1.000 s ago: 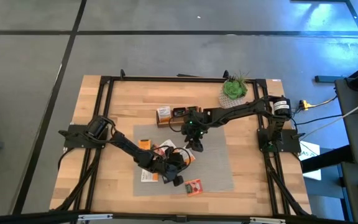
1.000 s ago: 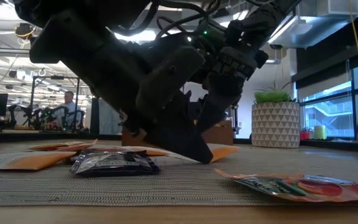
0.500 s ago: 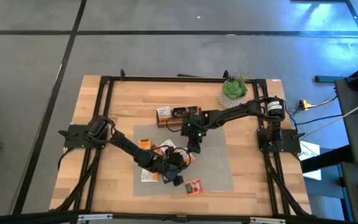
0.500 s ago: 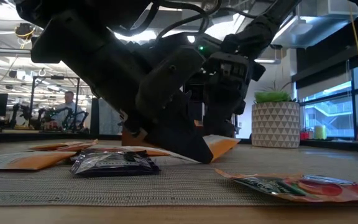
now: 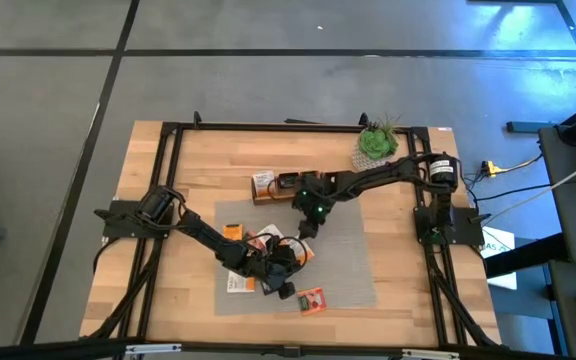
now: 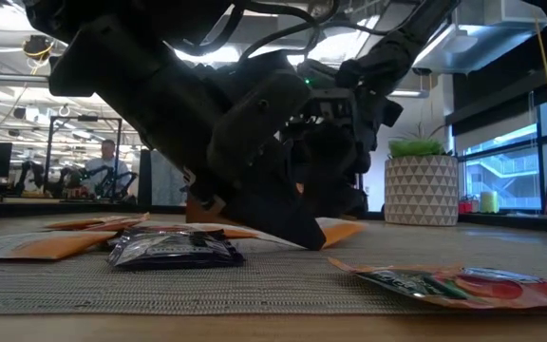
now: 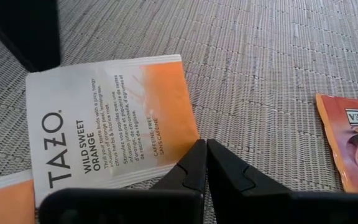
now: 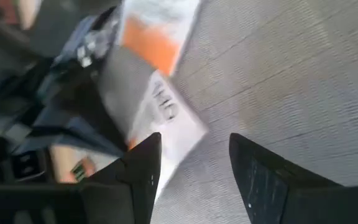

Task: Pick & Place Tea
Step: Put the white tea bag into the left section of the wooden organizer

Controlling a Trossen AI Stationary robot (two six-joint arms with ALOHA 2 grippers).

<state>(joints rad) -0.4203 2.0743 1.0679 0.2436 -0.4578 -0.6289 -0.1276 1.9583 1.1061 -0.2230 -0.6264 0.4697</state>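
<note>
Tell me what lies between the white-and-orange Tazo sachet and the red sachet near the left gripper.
Only bare grey mat, in the left wrist view, separates Tazo sachet and red sachet.

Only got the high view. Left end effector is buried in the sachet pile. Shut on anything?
Observer: The left wrist view shows the left end effector shut, its tips at the edge of an orange-and-white sachet. I can't tell if the sachet is pinched.
Operator: Which tea?
Observer: The label reads Tazo Wild Sweet Orange.
Operator: Right side?
Observer: The right wrist view shows the right end effector open over the grey mat, with nothing between its fingers.
</note>
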